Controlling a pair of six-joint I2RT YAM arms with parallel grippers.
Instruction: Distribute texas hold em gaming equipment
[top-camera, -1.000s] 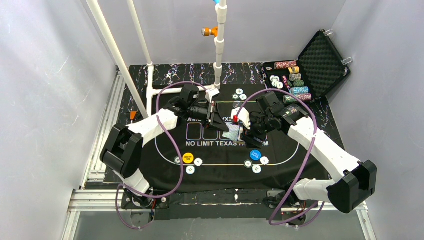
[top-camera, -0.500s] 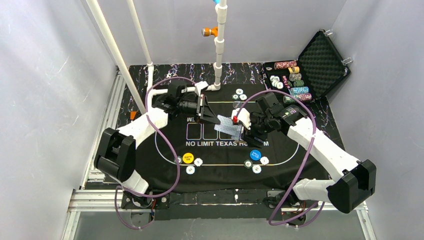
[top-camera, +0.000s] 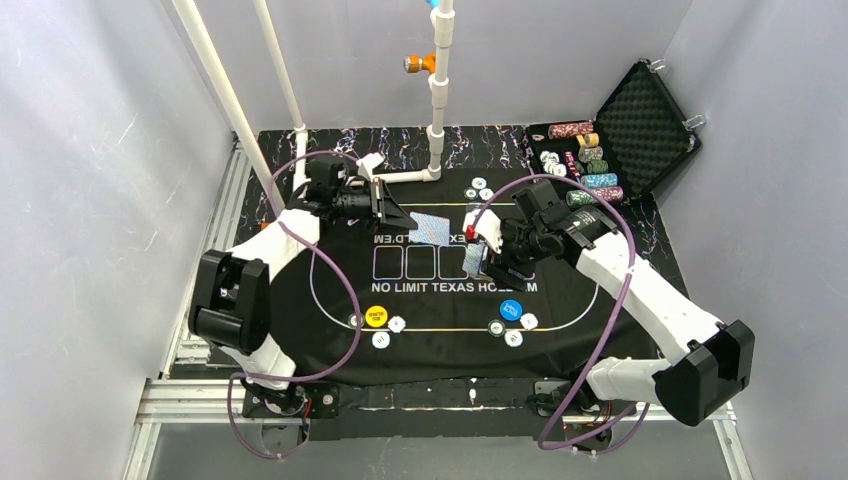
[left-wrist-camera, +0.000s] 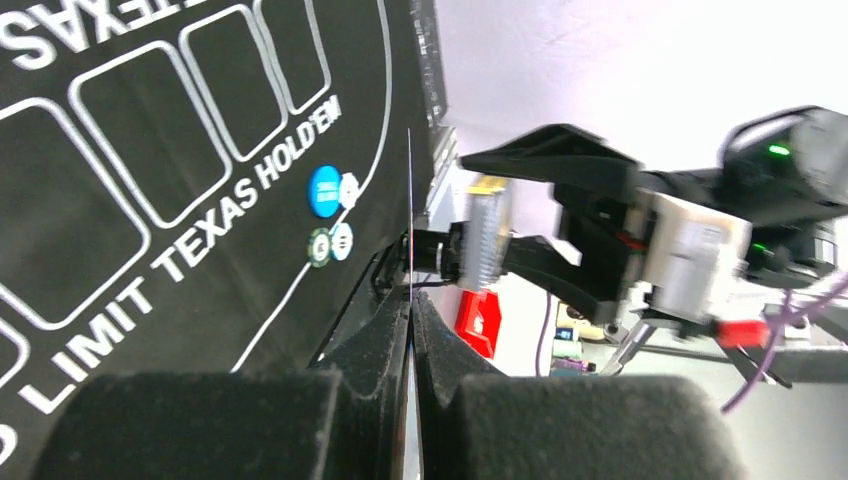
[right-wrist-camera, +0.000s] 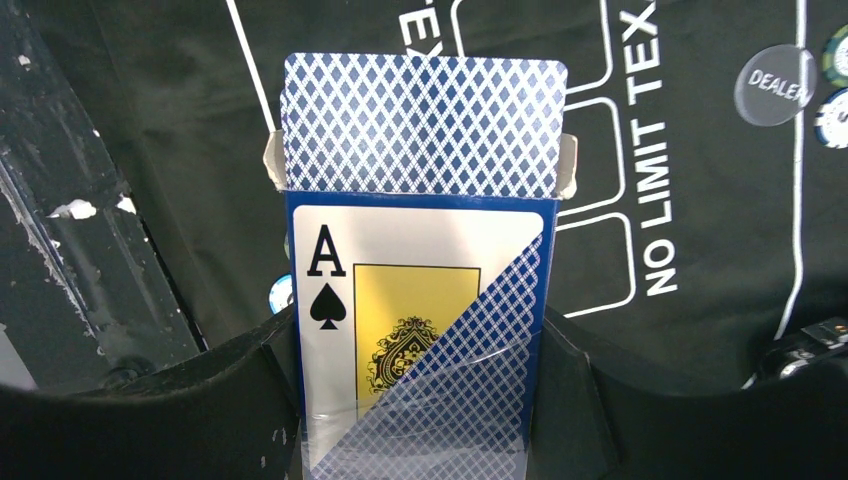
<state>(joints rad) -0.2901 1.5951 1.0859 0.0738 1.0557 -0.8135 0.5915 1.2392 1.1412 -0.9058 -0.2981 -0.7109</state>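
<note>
The single playing card (top-camera: 428, 228) is clamped by one edge in the left gripper (top-camera: 398, 214), blue-patterned back facing up, above the far half of the black mat (top-camera: 440, 310). In the left wrist view the card (left-wrist-camera: 410, 200) appears edge-on as a thin line, with the fingers (left-wrist-camera: 375, 335) closed on it from both sides.

The card box (top-camera: 478, 256) is just to the right of the card, clear of it. The right gripper (top-camera: 490, 264) holds the box by its side walls. In the right wrist view the box (right-wrist-camera: 420, 330) stands upright with an ace of spades printed on its face. The deck (right-wrist-camera: 424, 125) protrudes from the open top, and the fingers (right-wrist-camera: 570, 360) press against both sides of the box.

On the near edge of the mat:
- a yellow disc (top-camera: 375, 316) with small chips (top-camera: 397, 324) beside it, on the left;
- a blue disc (top-camera: 511, 309) with more chips (top-camera: 529, 321), on the right.

Three chips (top-camera: 478, 188) lie at the far edge of the mat. The open case (top-camera: 640, 125) sits at the far right corner and holds stacked chips (top-camera: 585, 150).
</note>
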